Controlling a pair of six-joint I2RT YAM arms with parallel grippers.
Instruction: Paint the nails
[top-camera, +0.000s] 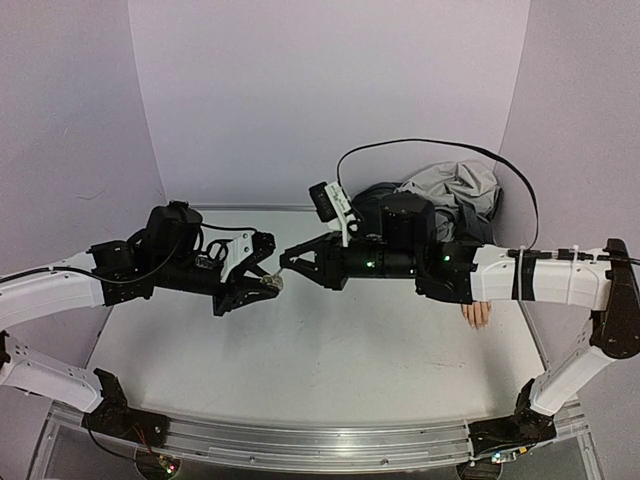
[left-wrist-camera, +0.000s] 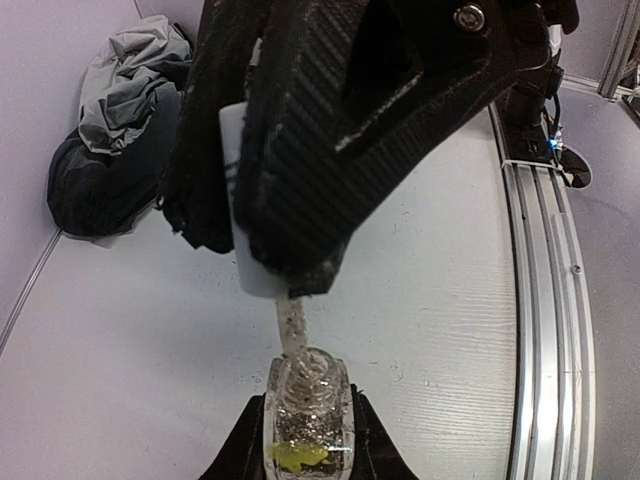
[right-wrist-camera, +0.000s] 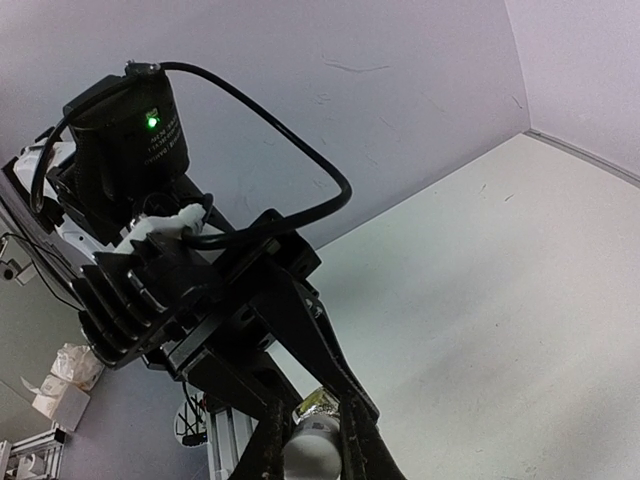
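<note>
While the left tool (top-camera: 262, 287) and right tool (top-camera: 288, 262) meet tip to tip from above, the mannequin hand (top-camera: 476, 315) lies on the counter (top-camera: 330, 370) well to the side of the right tool, its nails too small to see. The left wrist view shows the left tool clamped on a clear bottle (left-wrist-camera: 308, 415), a brush stem (left-wrist-camera: 291, 325) in its neck. The right wrist view shows the right tool clamped on a white cap (right-wrist-camera: 306, 452).

probably a robotics lab: plain backdrop walls (top-camera: 330, 90), white table (top-camera: 330, 360), aluminium rail (top-camera: 300, 440).
</note>
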